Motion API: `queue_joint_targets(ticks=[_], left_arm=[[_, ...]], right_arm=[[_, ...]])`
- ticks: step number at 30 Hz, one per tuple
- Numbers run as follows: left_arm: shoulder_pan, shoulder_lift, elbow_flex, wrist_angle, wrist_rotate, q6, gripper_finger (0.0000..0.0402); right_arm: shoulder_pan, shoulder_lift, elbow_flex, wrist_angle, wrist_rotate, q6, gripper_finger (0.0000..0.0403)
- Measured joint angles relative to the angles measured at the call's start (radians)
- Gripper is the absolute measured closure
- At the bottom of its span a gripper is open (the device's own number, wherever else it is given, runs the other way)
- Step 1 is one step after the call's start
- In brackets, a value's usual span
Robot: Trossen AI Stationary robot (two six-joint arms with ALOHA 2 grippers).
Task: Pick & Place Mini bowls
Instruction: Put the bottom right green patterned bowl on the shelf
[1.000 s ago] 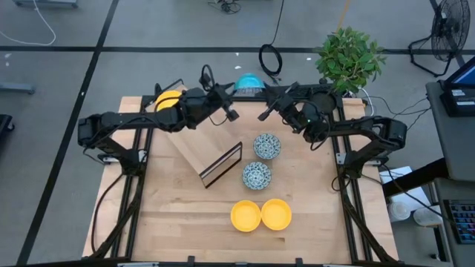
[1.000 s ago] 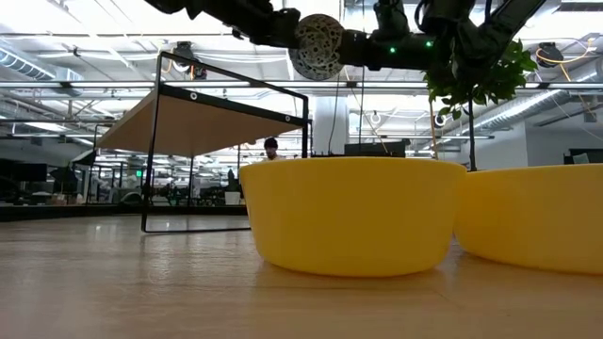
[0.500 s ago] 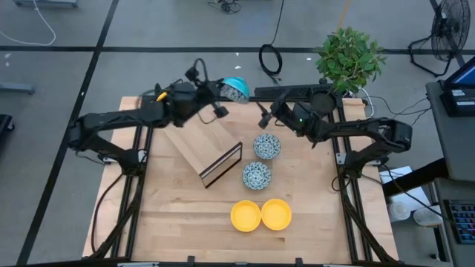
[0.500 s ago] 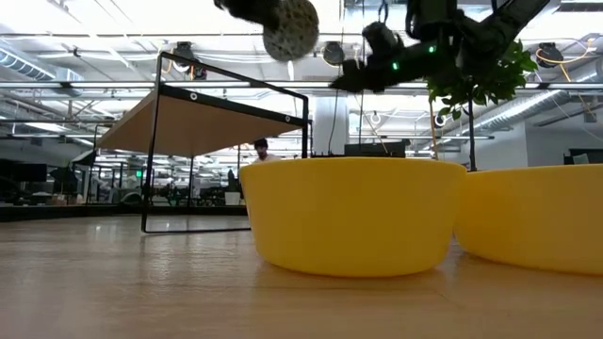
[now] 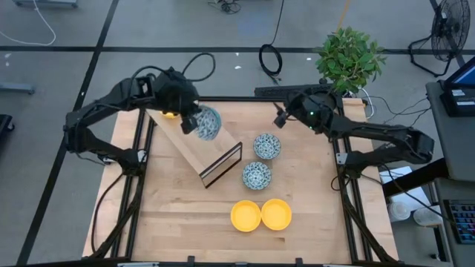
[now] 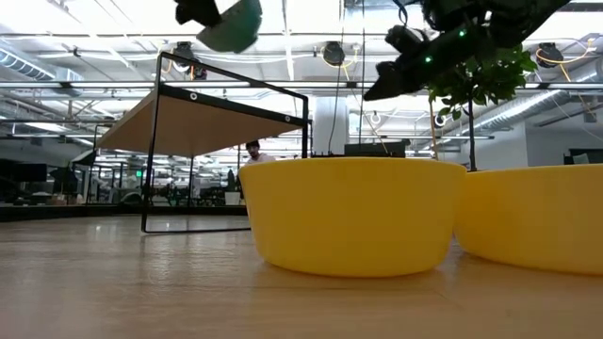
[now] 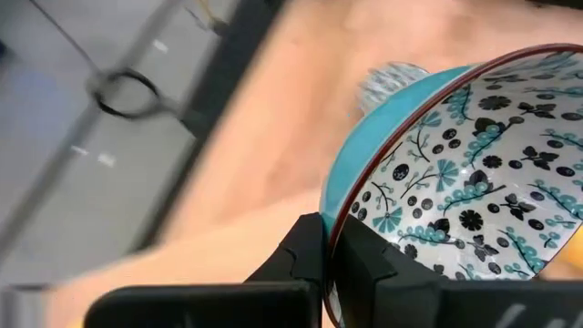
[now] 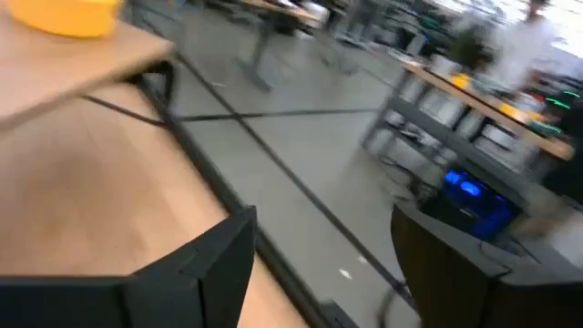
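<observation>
My left gripper [image 5: 194, 122] is shut on a mini bowl [image 5: 208, 124], turquoise outside and blue-patterned inside, held in the air over the wooden shelf [image 5: 194, 150]. A yellow mini bowl [image 8: 71, 15] sits on the shelf's top, mostly hidden under my left arm in the high view. Two more patterned bowls [image 5: 267, 146] [image 5: 257, 176] and two yellow ones [image 5: 246, 216] [image 5: 276, 213] rest on their bases on the table. My right gripper [image 5: 281, 116] stands open and empty, high up near the table's far edge. My left gripper pinches the bowl's rim [image 7: 339, 239] between its two fingers, one finger inside the bowl and one against the turquoise outer wall. The fingers slant down from the table's far left. The bowl hangs clear of the shelf, tilted, its patterned inside facing up and sideways.
A potted green plant [image 5: 349, 58] stands at the far right corner. The shelf's black wire frame [image 6: 226, 151] rises at the table's middle left. Bare wood lies on the near left of the table [image 5: 171, 215].
My right gripper has opened, let go of the patterned bowl and drawn back toward the right. My left gripper has carried the bowl away from the far edge, toward the table's left and over the shelf, tipping downward so that the bowl's inside now faces up.
</observation>
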Motion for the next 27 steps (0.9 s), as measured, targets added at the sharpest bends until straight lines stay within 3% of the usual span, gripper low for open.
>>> queue_joint_targets(ticks=[6, 15, 27], left_arm=[[0.012, 0.049, 0.067, -0.121, 0.122, -0.026, 0.0393], [0.004, 0.235, 0.136, -0.368, 0.167, 0.008, 0.0393], [0.008, 0.409, 0.137, -0.44, 0.189, 0.028, 0.039]], right_arm=[[-0.013, -0.103, 0.0, -0.107, 0.036, 0.02, 0.0169], [-0.031, -0.261, -0.004, -0.377, -0.017, 0.186, 0.0167], [-0.031, -0.345, -0.15, -0.277, -0.015, 0.192, 0.0175]])
